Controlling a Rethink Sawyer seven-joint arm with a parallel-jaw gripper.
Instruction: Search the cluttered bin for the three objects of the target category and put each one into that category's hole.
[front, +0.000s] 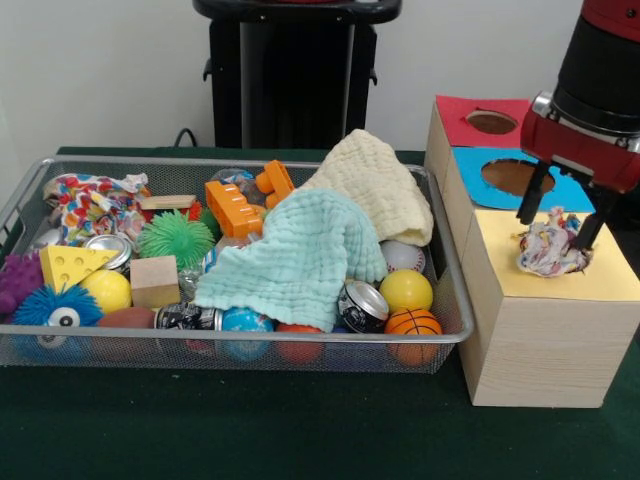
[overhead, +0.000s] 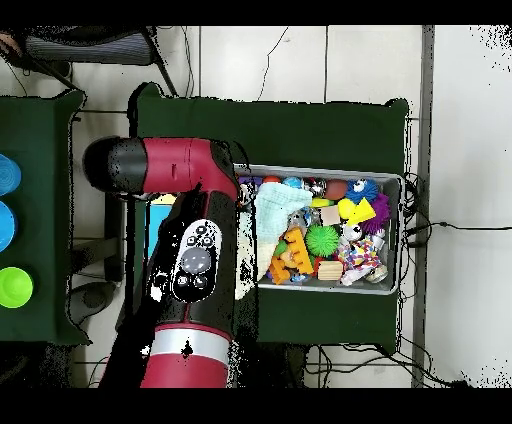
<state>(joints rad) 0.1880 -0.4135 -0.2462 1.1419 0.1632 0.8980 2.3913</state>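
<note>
Gripper (front: 566, 225) at right of frame, fingers spread around crumpled cloth (front: 548, 250) | cloth sits on yellow box top (front: 540, 285) | step: dropping into hole | next: lift clear, return to bin (front: 452, 310)

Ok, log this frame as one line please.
phase: drop-off | gripper: open, astride crumpled cloth wad | location: yellow box top | bin: cluttered, cloths on top
</note>
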